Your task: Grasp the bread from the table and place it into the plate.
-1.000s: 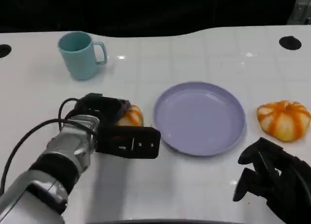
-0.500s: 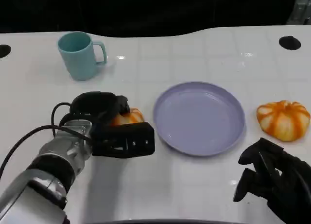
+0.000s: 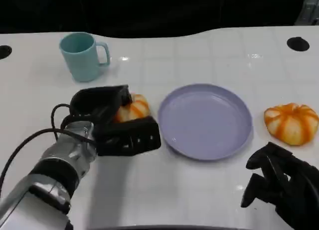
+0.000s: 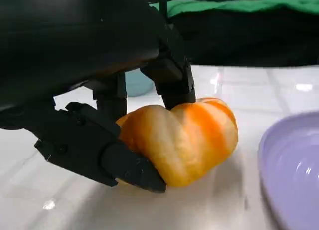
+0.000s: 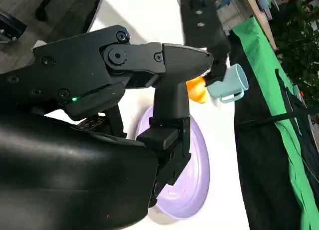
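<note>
Teal mug (image 3: 81,56) upright, far left on white table (image 3: 199,190); green cloth (image 5: 279,85) beyond.

Glossy white table (image 3: 199,190), smooth shiny lilac plate (image 3: 205,121), soft glazed bread (image 4: 182,140), matt black robot hand (image 3: 117,125)

Orange-striped bread (image 3: 131,109) – lilac plate (image 3: 205,121)

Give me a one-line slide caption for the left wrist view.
Left hand grips the orange-striped bread between its fingers, beside the purple plate.
</note>
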Controlling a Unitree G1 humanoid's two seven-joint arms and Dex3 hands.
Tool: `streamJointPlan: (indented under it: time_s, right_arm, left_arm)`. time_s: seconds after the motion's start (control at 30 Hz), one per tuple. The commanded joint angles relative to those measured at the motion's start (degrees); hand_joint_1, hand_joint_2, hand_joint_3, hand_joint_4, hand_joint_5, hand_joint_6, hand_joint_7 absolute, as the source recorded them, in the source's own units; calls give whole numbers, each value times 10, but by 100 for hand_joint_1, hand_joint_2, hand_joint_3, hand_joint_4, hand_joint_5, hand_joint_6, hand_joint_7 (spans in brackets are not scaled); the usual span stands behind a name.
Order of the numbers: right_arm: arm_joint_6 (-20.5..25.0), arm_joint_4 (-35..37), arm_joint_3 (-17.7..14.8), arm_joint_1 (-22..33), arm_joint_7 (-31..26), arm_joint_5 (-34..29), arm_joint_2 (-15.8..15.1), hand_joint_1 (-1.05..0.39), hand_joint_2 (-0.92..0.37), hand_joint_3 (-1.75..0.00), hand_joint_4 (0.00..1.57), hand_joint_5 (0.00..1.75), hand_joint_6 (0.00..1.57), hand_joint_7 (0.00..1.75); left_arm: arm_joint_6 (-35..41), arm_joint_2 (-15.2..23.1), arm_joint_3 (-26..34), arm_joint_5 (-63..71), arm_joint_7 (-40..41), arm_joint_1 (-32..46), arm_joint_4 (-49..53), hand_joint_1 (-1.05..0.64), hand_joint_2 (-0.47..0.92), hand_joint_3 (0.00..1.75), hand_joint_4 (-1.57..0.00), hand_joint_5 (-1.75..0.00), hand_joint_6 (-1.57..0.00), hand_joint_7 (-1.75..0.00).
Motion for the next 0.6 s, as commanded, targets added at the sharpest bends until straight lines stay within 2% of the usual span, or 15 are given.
streamJointPlan:
  time_s: [0.03,0.07,0.13,0.33,0.37,0.4,0.43,0.47,0.53,0.57,0.6]
  right_arm:
    - [4,-5,-8,-3,-3,6,-5,-45,-92,-40,62,175,48,161]
    - [5,-5,-8,-3,-3,6,-5,-44,-92,-39,62,175,48,161]
    - [2,-3,-7,-4,-1,4,-5,-44,-92,-39,62,175,48,161]
    - [0,-1,-7,-4,1,4,-6,-44,-92,-40,63,175,48,161]
    - [1,-1,-6,-5,0,2,-6,-44,-92,-40,63,175,47,162]
    - [2,-1,-5,-5,-1,2,-5,-44,-92,-41,63,175,48,162]
    - [3,-2,-4,-5,-3,0,-5,-44,-92,-41,64,175,48,162]
    - [3,-2,-3,-5,-4,-1,-4,-44,-92,-41,64,175,48,162]
    - [3,-2,-3,-5,-5,-1,-4,-44,-92,-41,64,175,48,162]
    - [3,-2,-3,-5,-5,-1,-3,-44,-92,-41,64,175,48,162]
    - [4,-3,-3,-5,-5,0,-3,-44,-92,-41,64,175,48,162]
  left_arm:
    - [-11,-1,34,-37,7,-10,-34,-16,78,54,-89,-175,-66,-158]
    - [-13,-1,37,-41,8,-10,-38,-16,73,66,-90,-175,-65,-168]
    - [-4,-6,46,-53,-11,-16,-56,-16,70,73,-89,-175,-62,-172]
    - [10,-11,53,-62,-26,-17,-77,-17,69,77,-88,-175,-59,-171]
    - [15,-21,42,-52,-32,-36,-81,-17,69,77,-88,-175,-60,-171]
    - [18,-28,32,-44,-38,-51,-85,-21,72,68,-86,-175,-71,-137]
    - [20,-35,24,-39,-48,-65,-88,-22,74,64,-86,-175,-77,-124]
    - [20,-39,20,-36,-56,-72,-89,-22,76,61,-86,-175,-74,-141]
    - [15,-45,12,-31,-63,-80,-90,-22,77,59,-87,-175,-71,-156]
    - [9,-48,5,-26,-65,-83,-89,-23,77,56,-87,-175,-72,-154]
    - [-3,-52,-2,-22,-62,-84,-86,-25,79,51,-89,-175,-77,-133]
